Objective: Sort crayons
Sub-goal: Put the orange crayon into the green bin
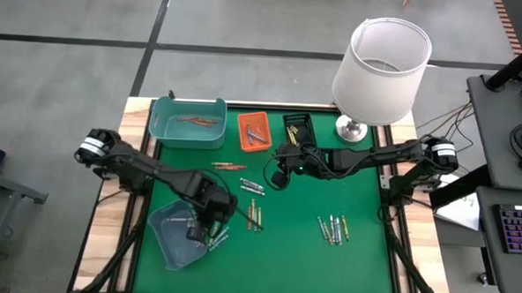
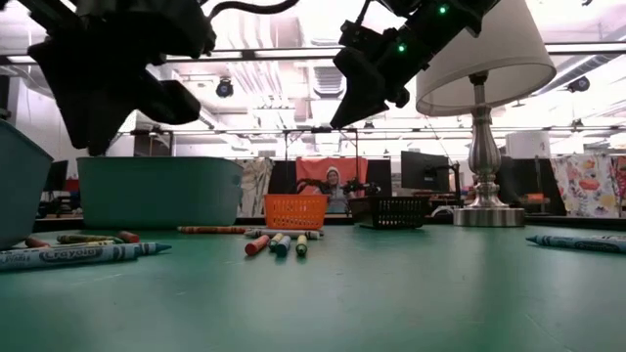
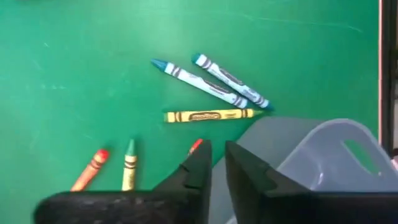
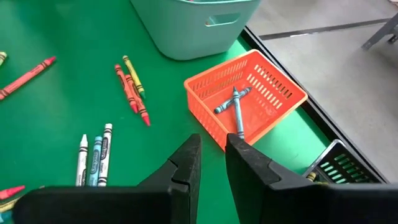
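Crayons lie in loose groups on the green mat: red and orange ones (image 1: 229,166), pale and blue ones (image 1: 252,186), mixed ones (image 1: 254,215) and several more (image 1: 332,227). My left gripper (image 1: 213,226) hangs above the mat beside the grey bin (image 1: 176,238). Its fingers (image 3: 217,165) are almost together with nothing between them. Two blue crayons (image 3: 211,81), a yellow one (image 3: 208,116) and a red tip (image 3: 195,146) lie below it. My right gripper (image 1: 278,171) hovers near the orange basket (image 1: 253,131). Its fingers (image 4: 213,158) are almost together and empty.
The teal bin (image 1: 189,121) holds some reddish crayons. The orange basket's wall (image 4: 208,127) encloses two blue crayons (image 4: 233,102). A black basket (image 1: 299,129) and a lamp (image 1: 379,63) stand at the far edge. Open mat lies at the near right.
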Controlling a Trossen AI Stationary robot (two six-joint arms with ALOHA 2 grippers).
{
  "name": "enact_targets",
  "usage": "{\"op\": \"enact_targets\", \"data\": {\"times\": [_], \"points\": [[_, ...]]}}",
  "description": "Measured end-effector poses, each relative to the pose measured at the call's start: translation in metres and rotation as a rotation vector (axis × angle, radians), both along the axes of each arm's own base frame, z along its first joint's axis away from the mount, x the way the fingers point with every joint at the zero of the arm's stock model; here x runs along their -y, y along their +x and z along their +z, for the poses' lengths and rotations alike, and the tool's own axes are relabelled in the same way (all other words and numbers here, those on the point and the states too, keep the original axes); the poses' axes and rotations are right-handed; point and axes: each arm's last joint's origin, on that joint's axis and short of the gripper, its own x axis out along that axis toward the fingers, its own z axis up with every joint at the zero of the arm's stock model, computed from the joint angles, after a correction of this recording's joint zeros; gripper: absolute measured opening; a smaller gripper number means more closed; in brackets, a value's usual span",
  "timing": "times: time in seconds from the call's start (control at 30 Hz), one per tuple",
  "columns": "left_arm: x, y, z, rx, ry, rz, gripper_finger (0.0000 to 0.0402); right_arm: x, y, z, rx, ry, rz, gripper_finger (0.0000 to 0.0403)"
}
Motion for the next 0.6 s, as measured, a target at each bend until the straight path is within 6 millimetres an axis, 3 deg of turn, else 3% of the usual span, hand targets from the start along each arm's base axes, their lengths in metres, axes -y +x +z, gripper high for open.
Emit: {"op": "enact_targets", "data": {"times": [0.13,0.6], "points": [[0.006,0.001,-0.002,0.012,-0.016,0.037,0.0003,0.0,0.0,0.0,-0.002,-0.003,0.002,0.0061],[0.009,-0.004,-0.015,-0.035,-0.082,0.095,0.0,0.0,0.0,0.0,-0.007,-0.011,0.007,0.0061]]}}
